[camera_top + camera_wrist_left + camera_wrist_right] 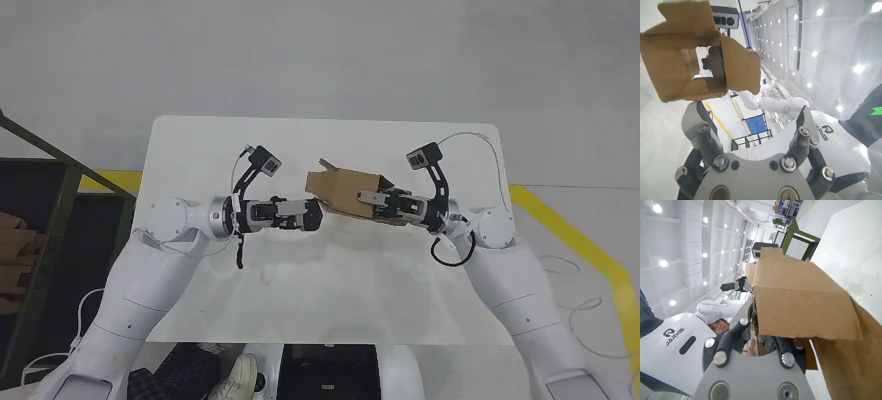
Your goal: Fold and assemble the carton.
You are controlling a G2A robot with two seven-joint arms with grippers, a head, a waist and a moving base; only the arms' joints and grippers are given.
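1. One carton (345, 190), brown cardboard, only partly folded, over the middle of the bench's far half, between the two arms. Lifted off the surface.
2. Seen from the left wrist, carton (677, 62) open at the near end and hollow right through, with one large flap (742, 70) splayed outward and ragged at its edge.
3. Seen from the right wrist, carton (800, 306) close up, one flat panel facing the camera and a crumpled edge down by the fingers.
4. Two pincers, counted. Right pincer (375, 200) at the carton's right end, closed tight on the cardboard edge (755, 317).
5. Left pincer (312, 213) just beside the carton's left end, spread wide with nothing between the fingers (749, 106), and clear of the cardboard.
6. One bench (250, 300), white, with rounded corners, under both arms.
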